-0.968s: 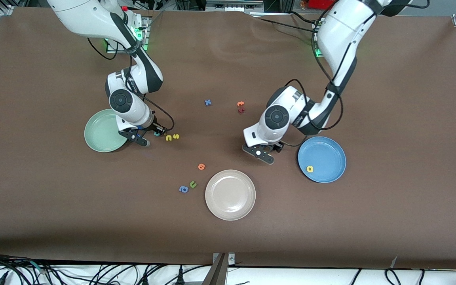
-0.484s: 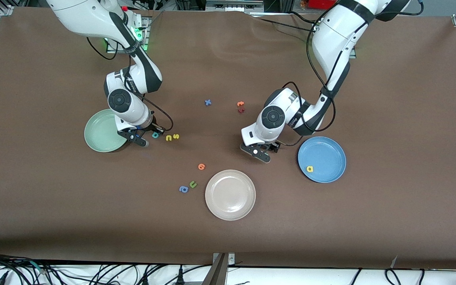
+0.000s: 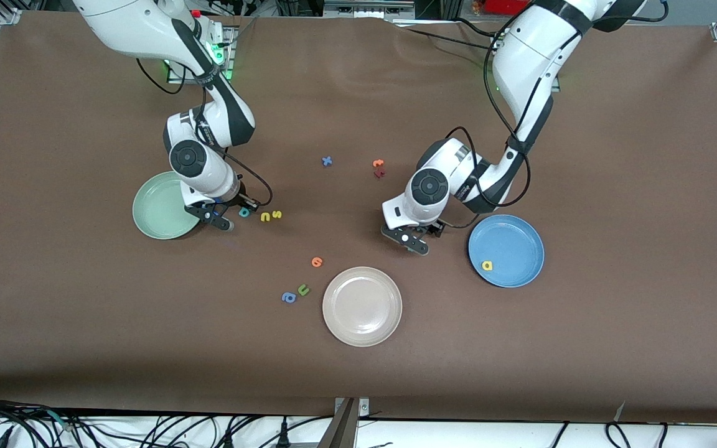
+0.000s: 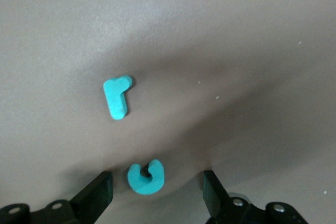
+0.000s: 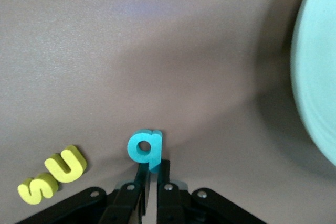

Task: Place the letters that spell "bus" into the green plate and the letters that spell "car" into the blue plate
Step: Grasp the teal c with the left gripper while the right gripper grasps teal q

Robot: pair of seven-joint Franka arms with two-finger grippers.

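My right gripper [image 5: 150, 174] is shut on the stem of the teal "b" [image 5: 144, 148], low over the table beside the green plate [image 3: 154, 214]. The yellow "u" [image 5: 66, 163] and yellow "s" [image 5: 37, 188] lie next to it on the cloth. My left gripper [image 4: 156, 190] is open and low over the table beside the blue plate [image 3: 514, 239]. The teal "c" [image 4: 145, 176] lies between its fingers, untouched, and the teal "r" [image 4: 116, 97] lies just past it. A yellow "a" [image 3: 487, 266] rests in the blue plate.
A beige plate [image 3: 362, 306] sits nearer the front camera, mid-table. Close to it lie an orange letter [image 3: 317, 262], a green "u" [image 3: 303, 289] and a blue "a" [image 3: 289, 297]. A blue "x" [image 3: 327, 161] and two reddish letters [image 3: 378, 168] lie farther back.
My right gripper's fingers have closed on the teal "b". My left gripper has shifted slightly beside the blue plate, its fingers a little narrower.
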